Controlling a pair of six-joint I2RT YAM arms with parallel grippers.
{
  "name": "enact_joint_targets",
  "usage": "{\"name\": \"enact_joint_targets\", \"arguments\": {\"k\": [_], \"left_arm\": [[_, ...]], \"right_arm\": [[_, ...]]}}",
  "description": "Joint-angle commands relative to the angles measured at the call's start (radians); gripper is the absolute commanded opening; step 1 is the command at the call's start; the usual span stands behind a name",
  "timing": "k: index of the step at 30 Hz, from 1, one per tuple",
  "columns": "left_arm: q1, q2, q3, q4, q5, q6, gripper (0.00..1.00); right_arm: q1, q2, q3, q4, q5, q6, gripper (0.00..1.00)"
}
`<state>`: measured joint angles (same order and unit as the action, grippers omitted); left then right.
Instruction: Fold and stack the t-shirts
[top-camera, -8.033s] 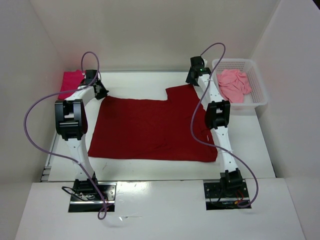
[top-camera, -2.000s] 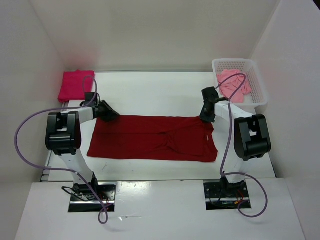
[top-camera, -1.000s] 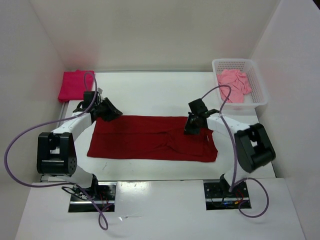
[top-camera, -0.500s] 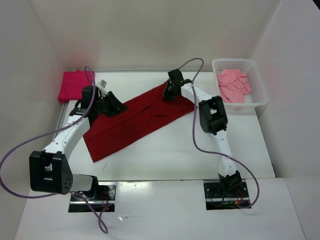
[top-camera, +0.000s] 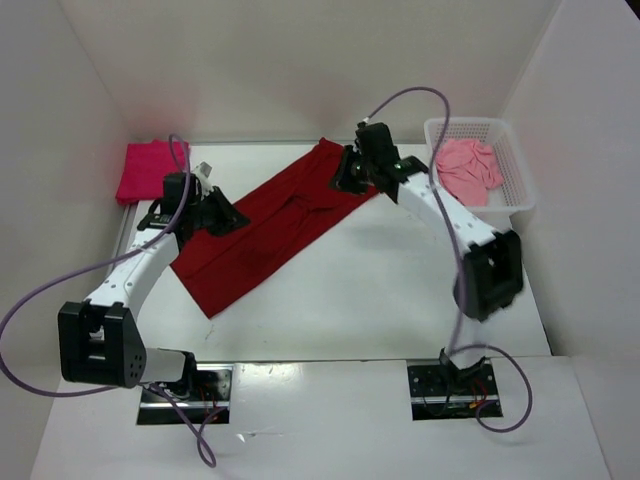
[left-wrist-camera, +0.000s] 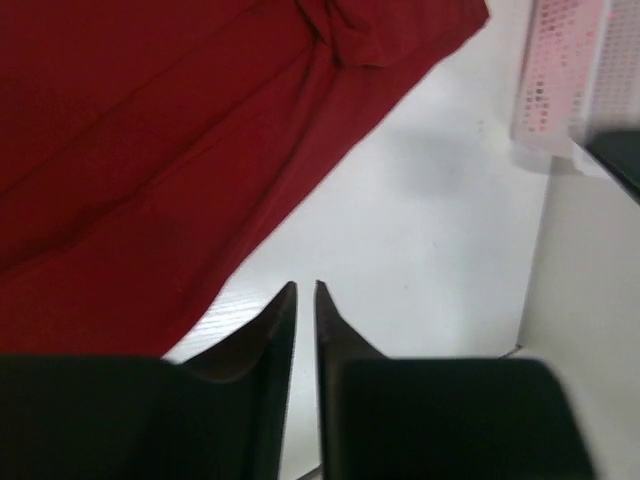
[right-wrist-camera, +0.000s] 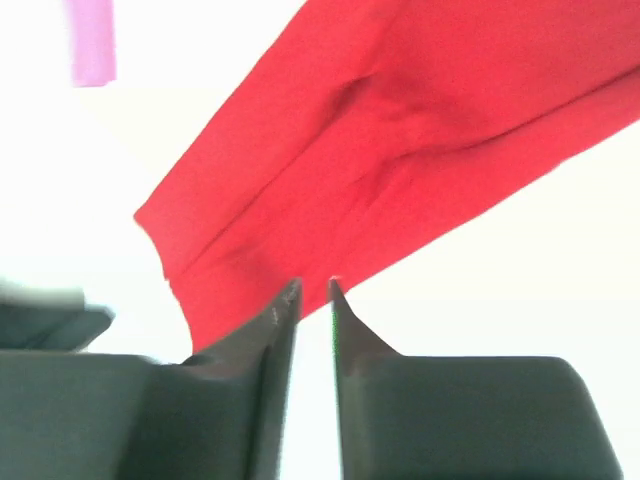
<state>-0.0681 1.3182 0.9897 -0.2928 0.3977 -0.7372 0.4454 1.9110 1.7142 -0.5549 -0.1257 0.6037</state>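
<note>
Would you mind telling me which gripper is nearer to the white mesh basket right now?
Right. The right gripper is at the far end of the dark red t-shirt, just left of the white mesh basket; the left gripper is much farther off, at the shirt's opposite side.

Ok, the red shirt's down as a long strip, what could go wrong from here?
1. The red shirt lies diagonally, its far end by the back edge of the table; the next fold could come out crooked unless it is squared first.
2. There's a bunched crease near the end by the right tool; folding over it may lock in a lump and make the stack on the folded pink shirt uneven.
</note>
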Motion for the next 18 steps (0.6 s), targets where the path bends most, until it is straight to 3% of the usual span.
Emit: {"name": "enact_joint_targets", "arguments": {"k": [1,3,6,8,12,18], "left_arm": [[0.021,0.038,0.04,0.004,-0.025,0.032,0.15],[0.021,0.038,0.04,0.014,-0.037,0.032,0.11],[0.021,0.038,0.04,0.003,-0.037,0.051,0.08],[0.03,0.027,0.04,0.003,-0.037,0.052,0.08],[0.03,0.018,0.04,-0.009,-0.037,0.052,0.11],[0.03,-0.011,0.0,-0.009,-0.037,0.042,0.12]], "right_arm": [[0.108,-0.191,-0.284,0.235,-0.104,0.079,0.16],[0.226,-0.182,-0.413,0.338,-0.126,0.168,0.0],[0.353,-0.115,-0.447,0.418,-0.112,0.264,0.0],[0.394,-0.069,-0.458,0.495,-0.1,0.309,0.23],[0.461,-0.004,-0.427,0.541,-0.023,0.375,0.43],[0.47,0.118,-0.429,0.579,0.027,0.468,0.53]]}}
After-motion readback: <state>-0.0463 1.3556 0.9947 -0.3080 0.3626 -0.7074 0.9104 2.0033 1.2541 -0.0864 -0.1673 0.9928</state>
